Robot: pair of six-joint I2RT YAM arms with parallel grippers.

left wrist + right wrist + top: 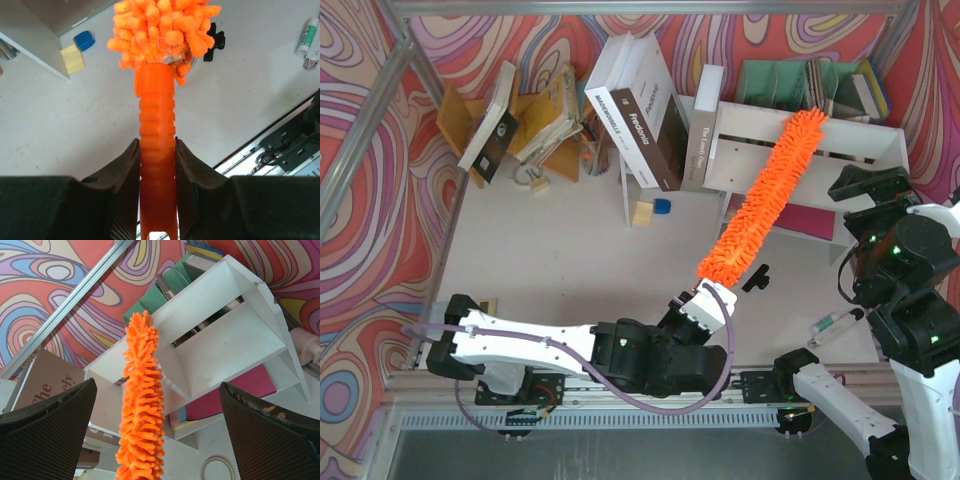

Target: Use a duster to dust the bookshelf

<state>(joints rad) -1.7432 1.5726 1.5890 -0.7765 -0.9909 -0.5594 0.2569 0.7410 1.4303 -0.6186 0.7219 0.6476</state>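
Note:
My left gripper [705, 300] is shut on the slim orange handle [156, 100] of the duster; both pads press on its ribbed sides in the left wrist view [156, 145]. The shaggy orange head [765, 195] slants up and to the right across the front of the white bookshelf [855, 145], over its left compartment, with its tip near the top board. My right gripper [852, 190] is open and empty, beside the shelf's right end. In the right wrist view [157, 385] the duster head [142, 405] hangs in front of the bookshelf [225, 345].
Large books [640, 110] lean left of the shelf. A mint-green organizer [775, 80] stands behind it. A pink book [800, 215] lies in its lower compartment. A yellow block and a blue block [653, 208], a black clip [756, 278] and a glue stick [835, 325] lie on the table.

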